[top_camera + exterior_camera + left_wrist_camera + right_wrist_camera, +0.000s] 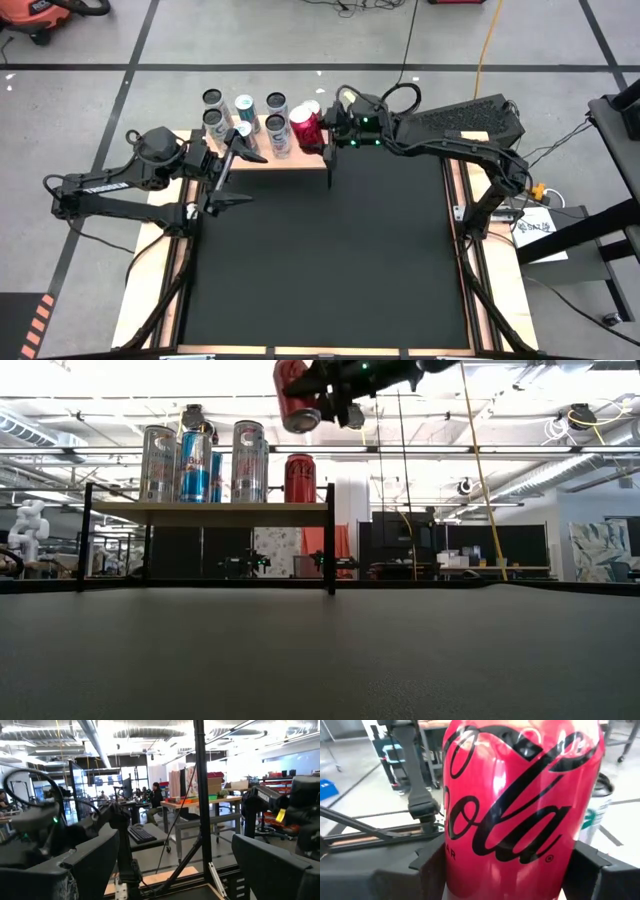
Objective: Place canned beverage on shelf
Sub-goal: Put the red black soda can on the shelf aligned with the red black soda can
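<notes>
Room: workshop hall with benches and racks behind a black table [320, 250] edged with wooden strips
Right gripper: right gripper [335, 385] hangs above the shelf's right end, fingers clamped on either side of a red can [520, 805]
Held can: red can, seen in the low view tilted, its long axis leaning well off upright, carried clearly higher than the tops of the standing cans
Shelf: shelf [215, 513], a pale wooden board on thin black legs at the table's far edge, lies directly below the held can
Cans on shelf: silver cans [158, 462] and a blue can [196, 465] crowd the left and middle; another red can [300, 478] stands upright near the right end
Key relation: the landing spot is straight down from the right gripper, just beside the standing red can; by my reading the held can must be brought upright before it goes down, or it may knock its neighbour
Left gripper: left gripper [232, 170] waits with fingers spread wide, holding nothing, near the shelf's left front, farther from the free spot than the right arm
</notes>
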Action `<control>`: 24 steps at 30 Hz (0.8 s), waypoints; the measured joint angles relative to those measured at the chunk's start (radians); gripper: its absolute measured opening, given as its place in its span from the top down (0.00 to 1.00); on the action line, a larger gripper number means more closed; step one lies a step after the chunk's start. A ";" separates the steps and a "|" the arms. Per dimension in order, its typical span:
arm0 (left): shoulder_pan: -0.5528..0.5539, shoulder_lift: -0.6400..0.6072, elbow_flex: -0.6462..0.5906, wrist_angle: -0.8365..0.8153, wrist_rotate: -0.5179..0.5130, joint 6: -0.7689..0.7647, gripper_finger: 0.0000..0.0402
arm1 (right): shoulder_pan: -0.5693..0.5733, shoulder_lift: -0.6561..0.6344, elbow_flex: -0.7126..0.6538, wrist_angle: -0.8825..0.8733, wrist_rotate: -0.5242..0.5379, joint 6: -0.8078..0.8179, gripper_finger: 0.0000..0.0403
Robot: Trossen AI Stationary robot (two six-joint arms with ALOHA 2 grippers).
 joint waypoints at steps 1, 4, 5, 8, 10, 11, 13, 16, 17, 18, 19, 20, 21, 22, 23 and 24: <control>0.000 0.000 0.000 0.000 0.000 0.000 0.03 | 0.000 -0.002 -0.027 0.032 0.000 0.008 0.34; 0.000 0.000 0.000 -0.001 0.000 0.000 0.03 | 0.001 -0.003 -0.099 0.117 -0.004 0.023 0.34; 0.000 0.000 0.000 -0.002 0.001 0.000 0.03 | 0.001 -0.003 -0.119 0.135 -0.003 0.022 0.34; 0.000 0.000 0.000 -0.004 0.001 0.000 0.03 | 0.000 -0.003 -0.168 0.203 0.000 0.018 0.34; 0.000 0.000 0.000 -0.004 0.001 0.000 0.03 | -0.001 -0.003 -0.203 0.262 0.001 0.019 0.34; 0.000 0.000 0.000 -0.004 0.001 0.000 0.03 | -0.003 -0.003 -0.220 0.291 0.001 0.018 0.34; 0.000 0.000 0.000 -0.004 0.001 0.000 0.03 | -0.009 -0.003 -0.257 0.357 -0.001 0.019 0.34; 0.000 0.000 0.000 -0.004 0.001 0.000 0.03 | -0.026 -0.003 -0.327 0.485 -0.002 0.037 0.34; 0.000 0.000 0.000 -0.004 0.001 0.000 0.03 | -0.030 -0.003 -0.354 0.528 -0.002 0.044 0.34; 0.000 0.000 0.000 -0.004 0.001 0.000 0.03 | -0.033 -0.003 -0.380 0.568 0.000 0.045 0.34; 0.000 0.000 0.000 -0.004 0.001 0.000 0.03 | -0.035 -0.003 -0.405 0.607 0.003 0.045 0.34; 0.000 0.000 0.000 -0.004 0.001 0.000 0.03 | -0.037 -0.003 -0.426 0.637 0.002 0.044 0.33; 0.000 0.000 0.000 -0.004 0.001 0.000 0.03 | -0.039 -0.003 -0.442 0.662 -0.001 0.044 0.33; 0.000 0.000 0.000 -0.004 0.001 0.000 0.03 | -0.042 -0.003 -0.455 0.677 -0.002 0.046 0.33; 0.000 0.000 0.000 -0.004 0.000 0.000 0.03 | -0.045 -0.003 -0.465 0.683 -0.008 0.049 0.33; 0.000 0.000 0.000 -0.004 0.000 0.000 0.03 | -0.049 -0.003 -0.473 0.683 -0.011 0.050 0.33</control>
